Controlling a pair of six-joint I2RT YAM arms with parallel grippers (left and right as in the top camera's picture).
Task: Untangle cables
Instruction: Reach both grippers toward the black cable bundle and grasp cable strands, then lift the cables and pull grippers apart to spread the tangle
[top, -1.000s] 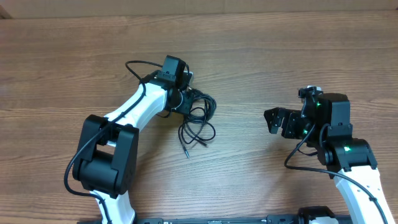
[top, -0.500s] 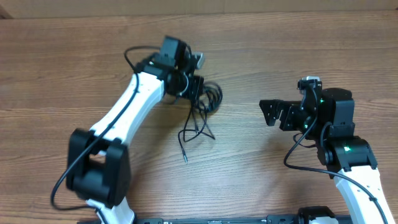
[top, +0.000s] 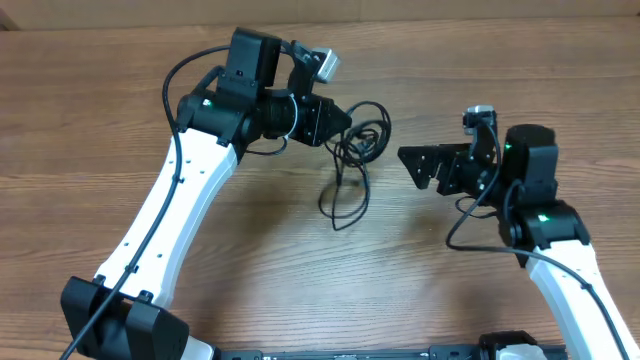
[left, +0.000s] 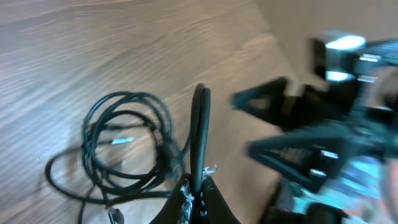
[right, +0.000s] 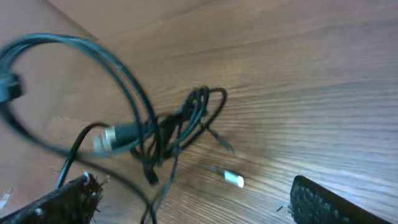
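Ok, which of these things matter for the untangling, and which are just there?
For the job: cables; left pincer, shut on them; right pincer, open.
Just there: wooden table; thick wiring on the arms.

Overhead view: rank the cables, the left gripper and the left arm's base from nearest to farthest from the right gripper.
1. cables: bunched mid-table, just off the right gripper fingertips.
2. left gripper: on the cables' far side, slightly higher in the picture.
3. left arm's base: far off at the picture's bottom-left corner.
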